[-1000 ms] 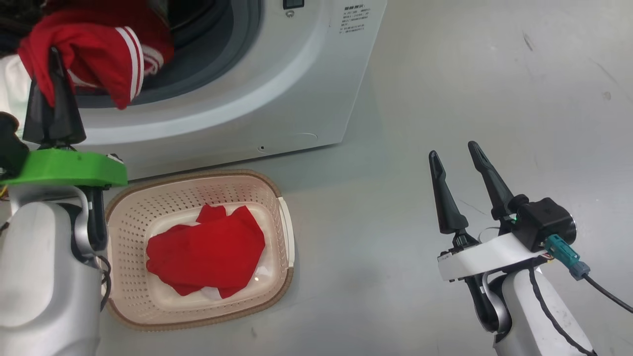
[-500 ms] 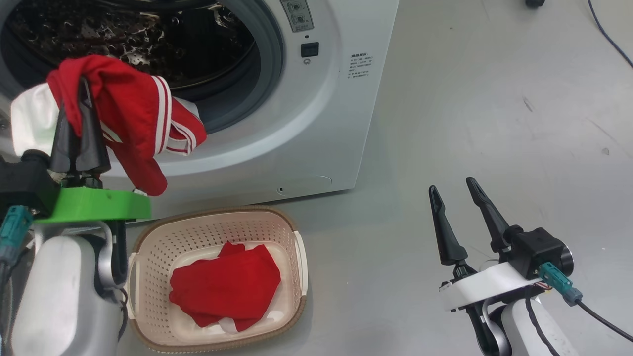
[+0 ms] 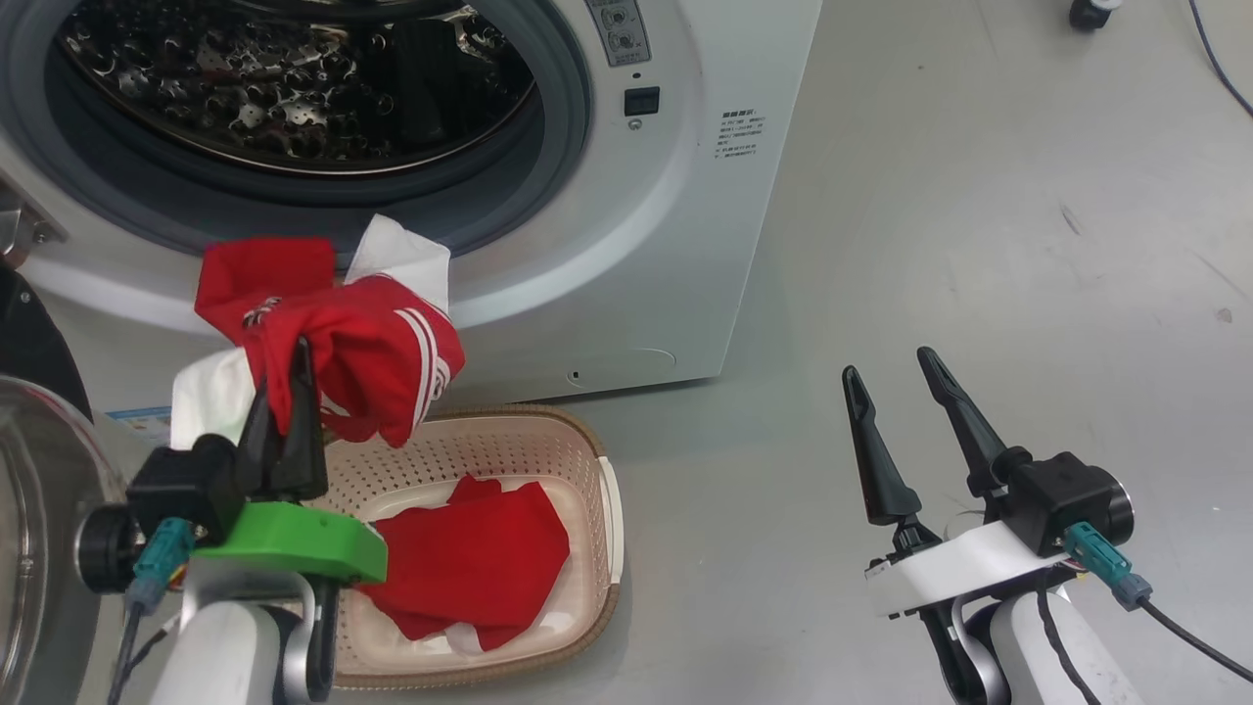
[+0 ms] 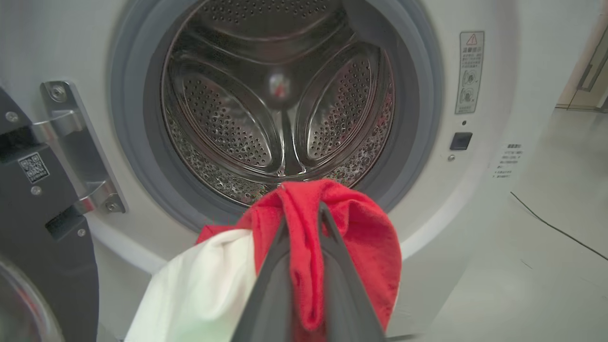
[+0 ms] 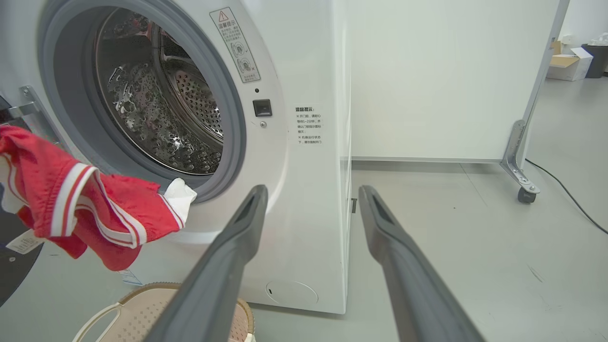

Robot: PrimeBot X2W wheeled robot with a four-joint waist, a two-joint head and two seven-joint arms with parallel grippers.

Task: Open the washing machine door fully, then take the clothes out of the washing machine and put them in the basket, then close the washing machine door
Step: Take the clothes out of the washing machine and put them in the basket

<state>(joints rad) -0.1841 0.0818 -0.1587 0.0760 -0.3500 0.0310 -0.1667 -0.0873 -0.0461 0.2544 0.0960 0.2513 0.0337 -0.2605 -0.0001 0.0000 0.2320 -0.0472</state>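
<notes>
washing machine (image 3: 685, 245): 1 | basket (image 3: 519, 455): 1 | clothes (image 3: 362, 343) (image 3: 480, 558): 2, maybe more | end effectors (image 3: 284, 387) (image 3: 887, 362): 2

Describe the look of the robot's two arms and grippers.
The left gripper has two long, dark, tapering fingers on a bright green bracket, with a black camera block, a teal plug and a pale grey forearm. The right gripper has the same fingers, but on a white bracket, with a round camera, a teal connector and a black cable.

Grey floor (image 3: 930, 196), on which the washer (image 3: 685, 245) is stood and the basket (image 3: 509, 455) is set close before its front.
</notes>
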